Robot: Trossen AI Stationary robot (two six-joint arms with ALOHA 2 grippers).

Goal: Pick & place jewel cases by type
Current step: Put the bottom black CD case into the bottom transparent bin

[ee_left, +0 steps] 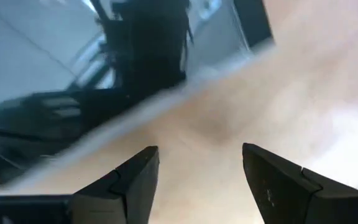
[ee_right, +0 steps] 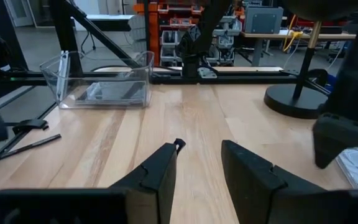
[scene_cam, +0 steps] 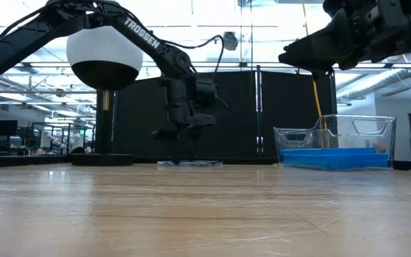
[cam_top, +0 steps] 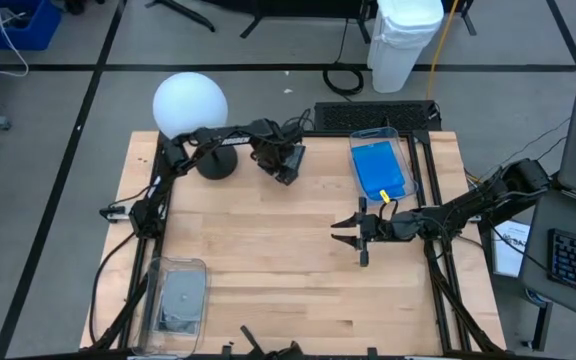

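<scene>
High view: left tool (cam_top: 286, 170), open over a clear case (scene_cam: 189, 163) by the lamp (cam_top: 190, 106), may slip off; right tool (cam_top: 348, 228) is half-open, empty.

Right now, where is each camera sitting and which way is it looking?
High view: above the table, looking straight down; both arms show, left gripper by the lamp, right gripper near the blue-case bin.
Low view: at tabletop height, looking across; both arms enter from above.
Left wrist view: looks past its open jaws at bare wood.
Right wrist view: looks past its empty jaws toward the grey-case bin.
Shared: high and low both show lamp and blue-case bin.
</scene>
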